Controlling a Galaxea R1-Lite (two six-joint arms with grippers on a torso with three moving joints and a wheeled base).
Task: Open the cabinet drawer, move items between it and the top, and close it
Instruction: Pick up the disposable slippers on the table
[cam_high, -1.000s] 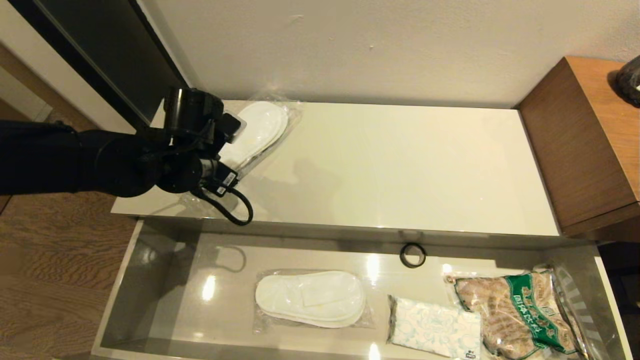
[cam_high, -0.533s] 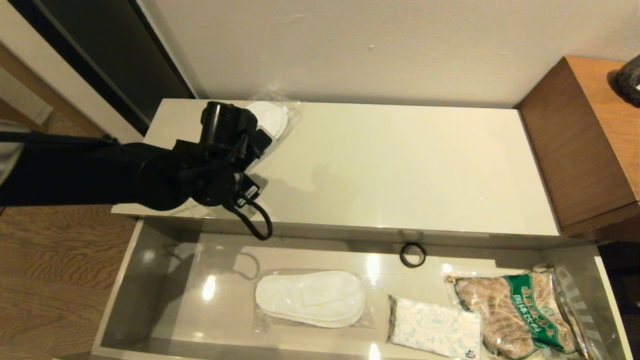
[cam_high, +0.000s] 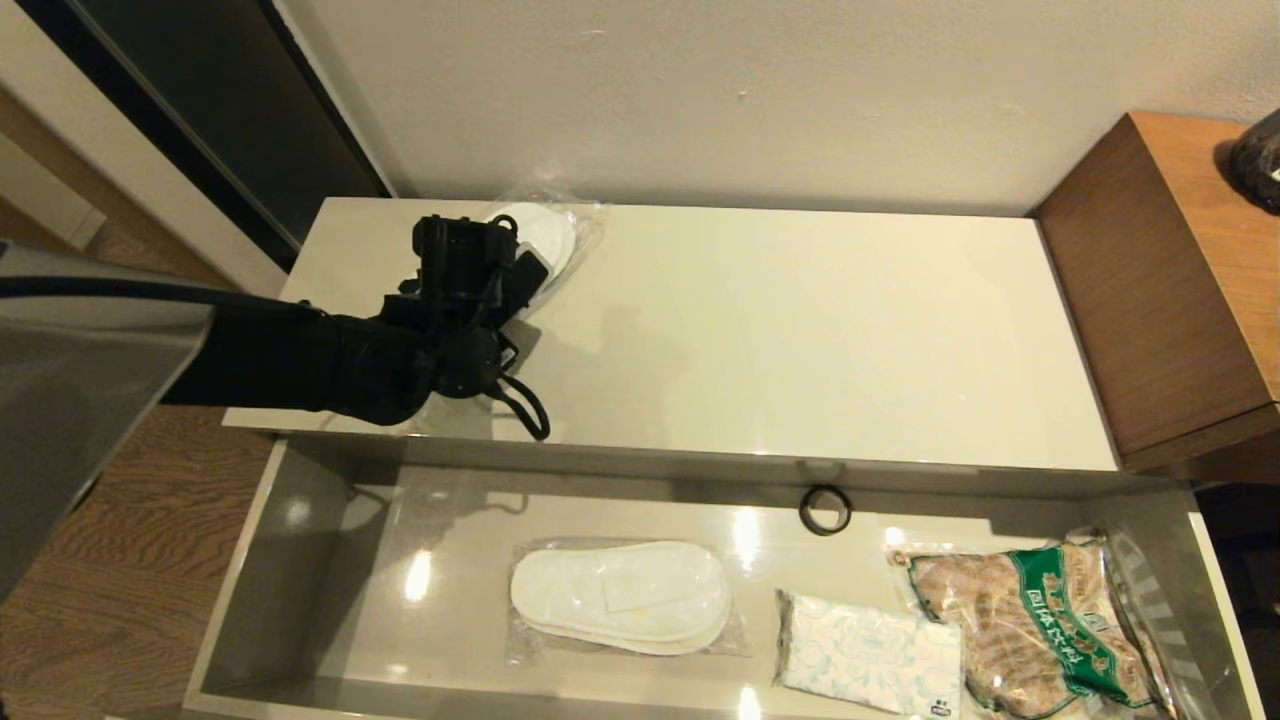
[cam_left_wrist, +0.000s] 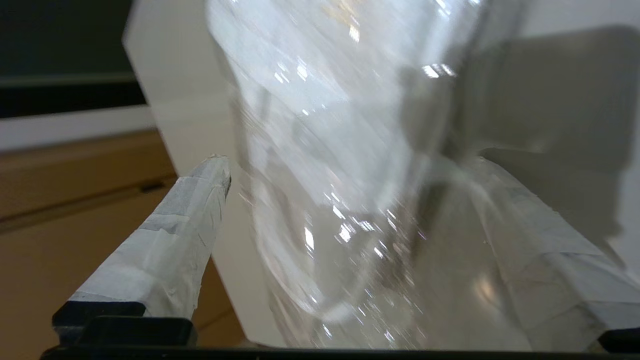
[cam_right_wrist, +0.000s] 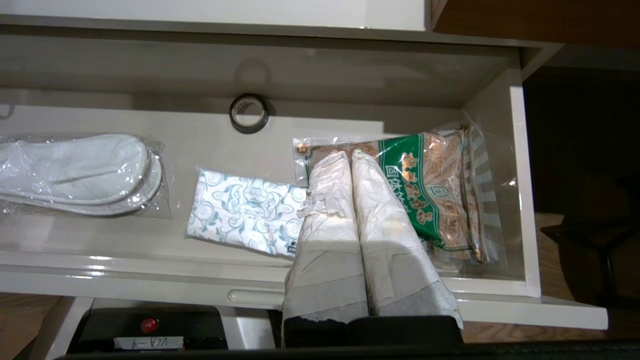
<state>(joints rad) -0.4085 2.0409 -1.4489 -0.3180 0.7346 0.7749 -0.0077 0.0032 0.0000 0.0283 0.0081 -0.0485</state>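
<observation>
The cabinet drawer (cam_high: 300, 560) stands pulled out, glossy grey-beige inside. In it lie one pair of white slippers in clear wrap (cam_high: 620, 597) (cam_right_wrist: 75, 172) and the patterned tissue pack (cam_high: 868, 655) (cam_right_wrist: 245, 212). A second wrapped slipper pair (cam_high: 552, 232) (cam_left_wrist: 325, 125) lies on the top (cam_high: 800, 330) at its far left corner. My left gripper (cam_left_wrist: 350, 165) is open right over that pair, its taped fingers (cam_left_wrist: 200, 200) either side of the wrap. My right gripper (cam_right_wrist: 347, 156) is shut and empty, above the drawer's right part.
A brown snack bag with a green band (cam_high: 1040, 630) lies at the drawer's right end, and a small black ring (cam_high: 825, 510) at its back. The taller brown wooden unit (cam_high: 1170, 300) adjoins the cabinet on the right. A wall stands directly behind.
My left arm has swung right along the top, its wrist turning until the gripper sits over the slipper pair there. Nothing in the drawer has moved.
</observation>
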